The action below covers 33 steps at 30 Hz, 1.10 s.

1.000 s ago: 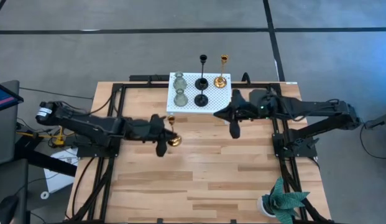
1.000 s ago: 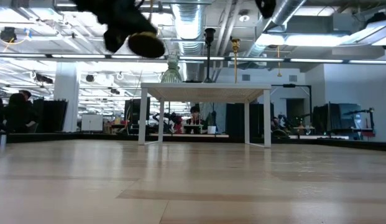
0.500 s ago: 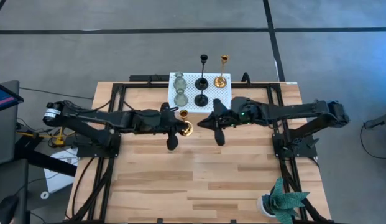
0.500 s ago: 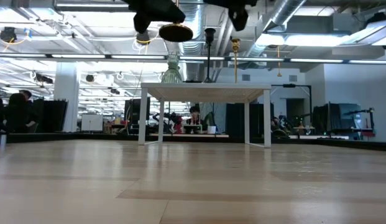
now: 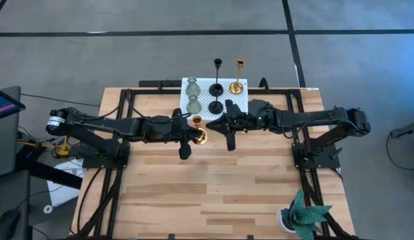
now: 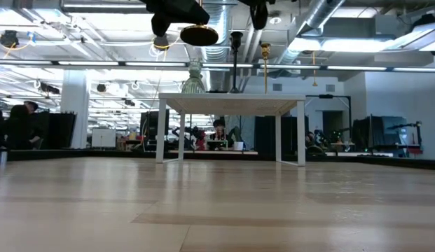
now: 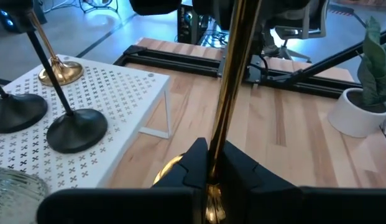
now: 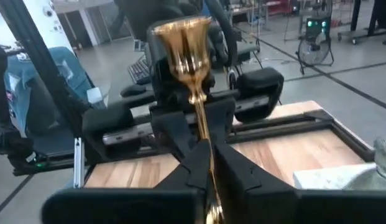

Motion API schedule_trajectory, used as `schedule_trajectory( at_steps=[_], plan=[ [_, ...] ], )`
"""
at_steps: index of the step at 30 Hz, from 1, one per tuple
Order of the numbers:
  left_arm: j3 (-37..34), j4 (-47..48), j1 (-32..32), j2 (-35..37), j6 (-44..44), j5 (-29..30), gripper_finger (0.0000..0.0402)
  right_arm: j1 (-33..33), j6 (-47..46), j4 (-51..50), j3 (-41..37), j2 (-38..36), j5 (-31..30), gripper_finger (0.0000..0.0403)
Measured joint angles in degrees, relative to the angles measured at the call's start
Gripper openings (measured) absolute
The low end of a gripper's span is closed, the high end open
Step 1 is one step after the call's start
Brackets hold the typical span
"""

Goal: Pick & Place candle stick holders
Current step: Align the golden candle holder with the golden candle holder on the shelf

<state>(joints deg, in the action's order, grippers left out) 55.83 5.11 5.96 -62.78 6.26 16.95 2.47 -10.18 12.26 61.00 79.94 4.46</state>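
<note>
Overhead, both arms meet; wrist views show only the left pincer gripping gold holder [image 8: 191,74].

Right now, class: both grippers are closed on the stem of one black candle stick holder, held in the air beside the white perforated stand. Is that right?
Not quite: the held holder is gold, not black. The left wrist view shows the left gripper shut on the gold candle stick holder; the right gripper is near the same stem but does not hold it. The rest stands on the white perforated stand.

Wooden table [image 5: 213,183]: white perforated stand [image 5: 241,105], potted plant [image 5: 301,215].
</note>
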Motion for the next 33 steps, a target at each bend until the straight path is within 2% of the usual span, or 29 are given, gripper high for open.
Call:
schedule_trajectory(
  at_steps=[8,18,25,33],
  plan=[
    [-0.02,-0.03,0.0,0.0,0.13,-0.02,0.002,0.05,0.03,2.47,-0.01,3.14,0.07,0.0099],
    [-0.07,-0.1,0.02,0.02,0.17,-0.02,0.002,-0.08,-1.87,12.17,0.02,6.68,0.1,0.0199],
    [-0.07,-0.29,0.01,0.02,0.17,-0.03,0.002,-0.06,-1.87,12.96,-0.01,6.67,0.07,0.0219],
    [-0.07,-3.6,0.02,-0.54,0.17,-0.39,0.002,-0.08,-1.87,14.1,-0.01,6.67,0.07,0.0203]
  ],
)
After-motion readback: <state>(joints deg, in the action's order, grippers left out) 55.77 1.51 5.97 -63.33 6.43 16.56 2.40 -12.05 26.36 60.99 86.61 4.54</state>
